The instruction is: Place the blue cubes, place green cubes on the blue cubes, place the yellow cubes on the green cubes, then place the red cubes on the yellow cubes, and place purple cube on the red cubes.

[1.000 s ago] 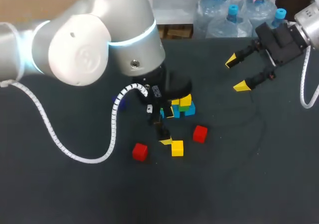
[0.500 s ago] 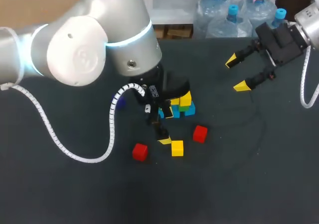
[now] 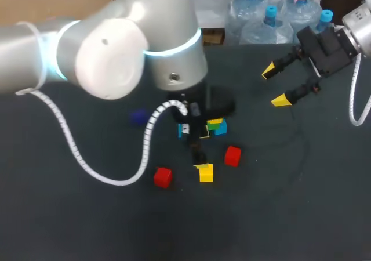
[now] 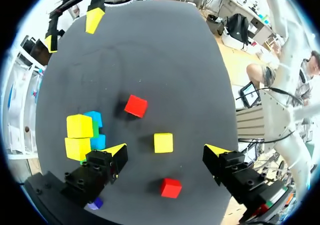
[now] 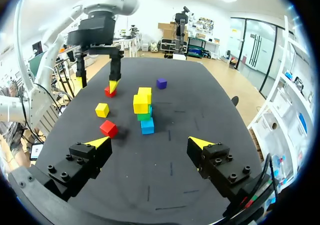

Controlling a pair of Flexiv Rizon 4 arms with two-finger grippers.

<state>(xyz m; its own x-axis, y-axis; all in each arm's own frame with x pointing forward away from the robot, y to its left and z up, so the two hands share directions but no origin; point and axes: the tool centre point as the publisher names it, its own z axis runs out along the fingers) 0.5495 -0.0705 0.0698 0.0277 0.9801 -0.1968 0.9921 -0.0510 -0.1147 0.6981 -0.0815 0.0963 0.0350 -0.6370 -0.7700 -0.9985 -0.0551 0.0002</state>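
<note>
Yellow-tipped left tool [image 4: 166,150], spread, now rightward over loose yellow cube [image 4: 163,142]; right tool [image 5: 149,142] spread.

"Where does the left arm [image 3: 104,58] sit?"

"In the head view it enters from nine o'clock, bulks high at ten o'clock, then bends down toward the centre."

"And its gripper?"

"The left gripper [image 4: 166,151] points straight down just past centre, toward five o'clock. Its fingers [image 4: 100,170] are spread wide, with the yellow tips well apart."

"The right arm [image 3: 359,29]?"

"It comes in at two o'clock and stays near that corner, raised above the table."

"Its gripper?"

"The right gripper [image 3: 275,86] angles down toward eight o'clock. Both of its fingers are splayed wide, one tip nearer twelve o'clock and the other nearer six."
</note>
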